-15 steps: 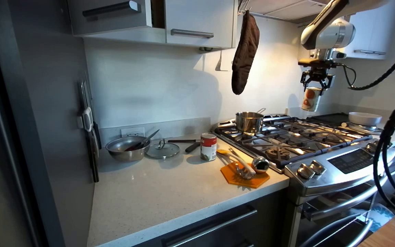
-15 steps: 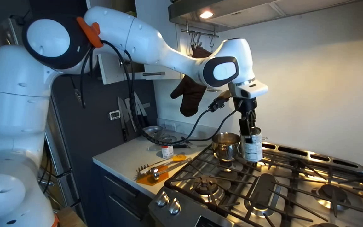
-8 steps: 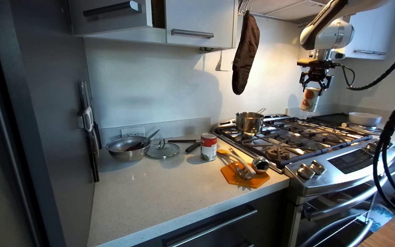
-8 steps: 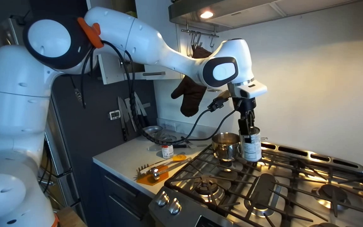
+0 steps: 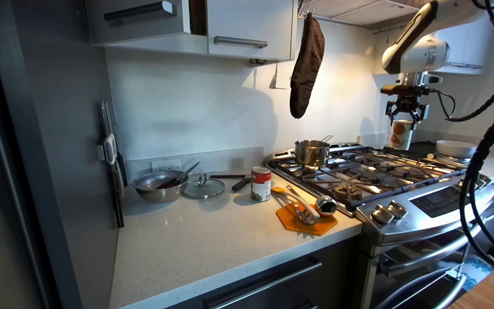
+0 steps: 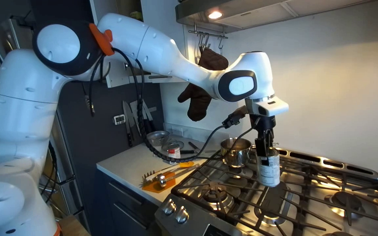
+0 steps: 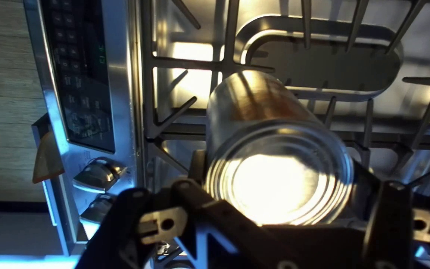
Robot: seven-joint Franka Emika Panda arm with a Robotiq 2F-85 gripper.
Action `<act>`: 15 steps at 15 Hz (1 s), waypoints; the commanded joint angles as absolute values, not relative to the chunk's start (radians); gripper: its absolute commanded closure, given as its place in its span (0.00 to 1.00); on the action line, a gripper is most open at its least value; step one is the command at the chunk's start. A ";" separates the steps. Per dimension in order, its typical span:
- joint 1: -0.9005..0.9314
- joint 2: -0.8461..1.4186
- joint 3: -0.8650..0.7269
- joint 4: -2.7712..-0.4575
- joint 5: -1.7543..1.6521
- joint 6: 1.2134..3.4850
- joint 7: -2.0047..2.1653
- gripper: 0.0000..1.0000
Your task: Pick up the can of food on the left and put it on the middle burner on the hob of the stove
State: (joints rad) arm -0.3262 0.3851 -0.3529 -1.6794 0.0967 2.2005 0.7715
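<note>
Taking the steel pot (image 5: 311,154) as your mark, farthest to its left you have knives (image 6: 127,118) on a dark panel (image 6: 100,137); they overlap, so you can't count them surely. Closer to the pot, on the bench (image 5: 187,249), comes a metal bowl (image 5: 155,196) with a utensil (image 5: 185,172) leaning in it, its lower end hard for you to make out, and just beside that a glass lid (image 5: 204,188). Nearer still, the red-and-white can (image 5: 260,183) stands upright, hiding where two dark handles (image 5: 242,184) lead. In front of the pot, a ladle (image 5: 326,206) and other tools (image 5: 305,204) cover much of the orange trivet (image 5: 284,216).

The pot itself stands on the hob (image 6: 320,193). To the pot's right, above the hob, your gripper (image 5: 402,125) has its jaws pinching the can of food (image 5: 400,138) near its top, roughly upright; you can't judge the gap underneath. In an exterior view, the arm (image 5: 453,19) above it is cut off at the frame's edge. In the wrist view, glare washes out much of the can's top, and its body overlaps a corner of the middle burner (image 7: 323,63); in an exterior view it masks the far end of that burner (image 6: 272,206). Farther right of the pot, black cables (image 5: 474,168) hang across the stove (image 5: 395,231) and screen parts of its right-hand end from you. Farthest right of the pot is a white dish (image 5: 453,148); what lies just beneath it you can't make out.
</note>
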 commanded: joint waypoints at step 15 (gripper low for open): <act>-0.355 0.427 -0.349 -1.784 0.149 2.264 0.648 0.42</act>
